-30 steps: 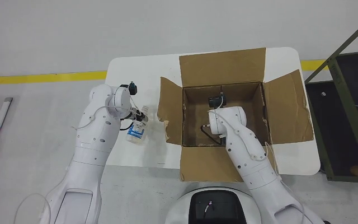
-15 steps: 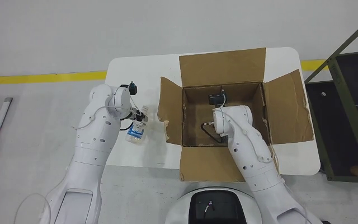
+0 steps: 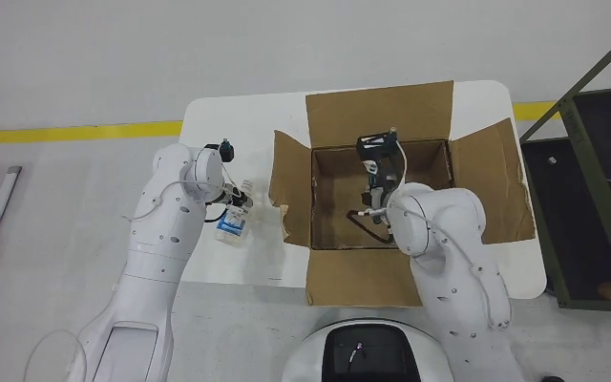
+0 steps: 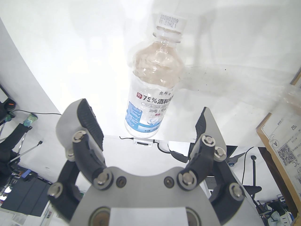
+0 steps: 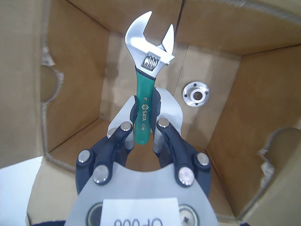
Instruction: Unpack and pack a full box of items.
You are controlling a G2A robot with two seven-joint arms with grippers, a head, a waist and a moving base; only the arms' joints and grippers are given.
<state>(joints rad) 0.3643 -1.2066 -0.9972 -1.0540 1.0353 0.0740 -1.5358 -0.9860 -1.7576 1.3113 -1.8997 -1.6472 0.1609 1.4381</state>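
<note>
The wrench [image 5: 145,76] was in the right tool [image 5: 145,98], whose fingers [image 5: 134,104] were clamped on the green handle, the steel head pointing forward toward the box's far side. The tool hung over the box's far half in the top view. On the box floor, apart from the wrench, lay a round metal flange [image 5: 196,94]; bare cardboard lay around it.

The bottle [image 4: 155,81] lay on its side on the tabletop [image 4: 70,24], out of the box and on its left side, cap away from the left tool [image 4: 145,116]. That tool hovered above it with its fingers [image 4: 89,116] spread wide apart, touching nothing. The bottle's base was near the tabletop's edge.

All four flaps of the box were folded out flat. The left flap [image 3: 289,201] had a torn rim and reached toward the bottle, with a strip of white surface between them. The far flap [image 3: 379,115] came close to the back edge, the right flap [image 3: 492,181] neared the right edge, and the near flap [image 3: 358,277] reached the front edge.

The tabletop was white with rounded corners, open at its far-left corner [image 3: 239,119]. Around it lay a grey floor [image 3: 286,38] with a yellow line [image 3: 86,132], and a dark rack [image 3: 573,191] stood just beside the right end.
</note>
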